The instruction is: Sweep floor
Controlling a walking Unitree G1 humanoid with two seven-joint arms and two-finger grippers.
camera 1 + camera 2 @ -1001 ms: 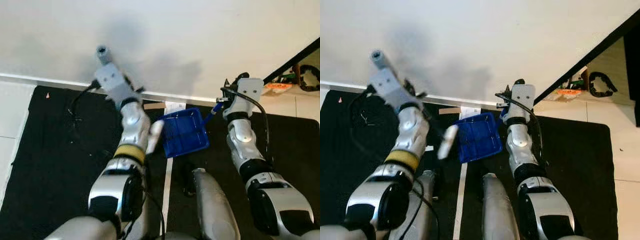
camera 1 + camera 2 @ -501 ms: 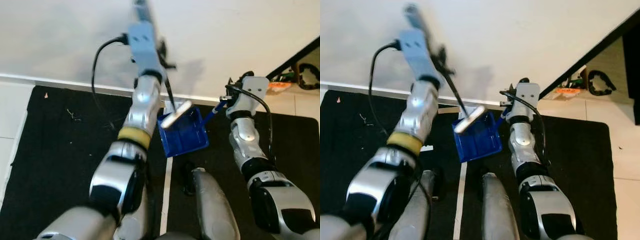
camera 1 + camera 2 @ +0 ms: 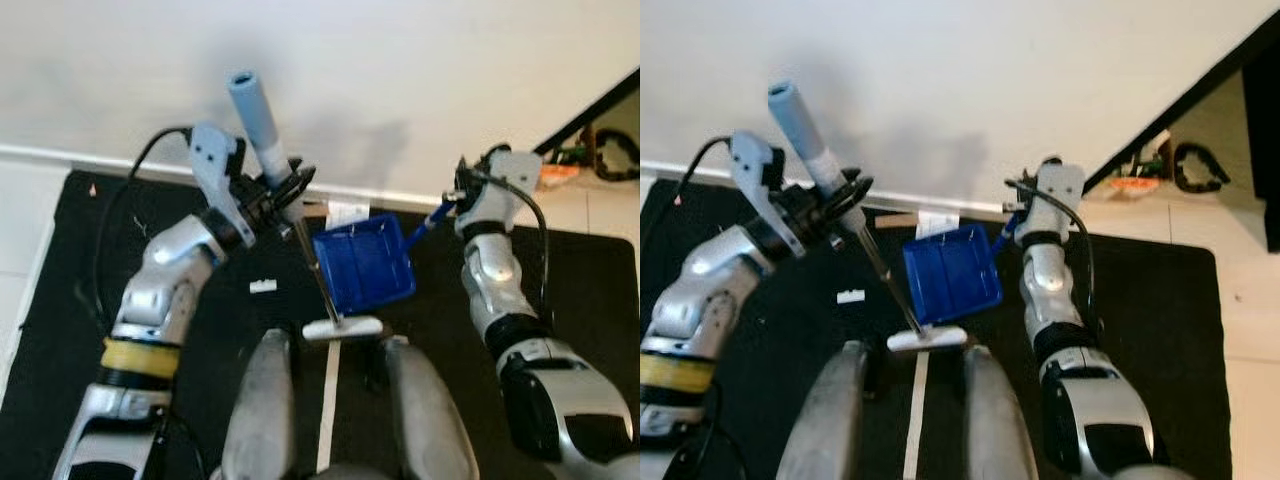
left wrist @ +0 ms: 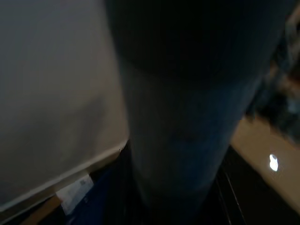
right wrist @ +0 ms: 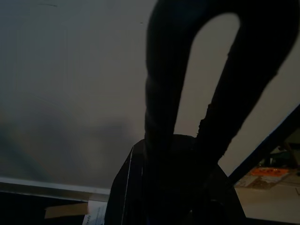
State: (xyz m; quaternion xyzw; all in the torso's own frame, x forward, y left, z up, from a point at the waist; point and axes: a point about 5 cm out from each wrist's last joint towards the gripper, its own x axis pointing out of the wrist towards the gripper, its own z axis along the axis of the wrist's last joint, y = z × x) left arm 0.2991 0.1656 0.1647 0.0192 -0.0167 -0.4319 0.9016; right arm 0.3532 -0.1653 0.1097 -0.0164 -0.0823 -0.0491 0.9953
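Left eye view: left gripper (image 3: 283,190) clamps broom (image 3: 255,112) at handle; white broom head (image 3: 342,328) on black mat (image 3: 80,260), at 6 o'clock of blue dustpan (image 3: 364,264). Right gripper (image 3: 452,198) grasps dustpan handle. Right wrist view: fingers (image 5: 161,93) close around handle, white wall (image 5: 70,70) behind.

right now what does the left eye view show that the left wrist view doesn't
Left eye view: the left gripper shut on the broom handle, the white broom head down on the black mat before the blue dustpan, which the right gripper holds by its handle, and a small white scrap.
Left wrist view: the handle close up and dark, and a bright spot on tan floor.
Both: the white wall and the paper label at its foot.
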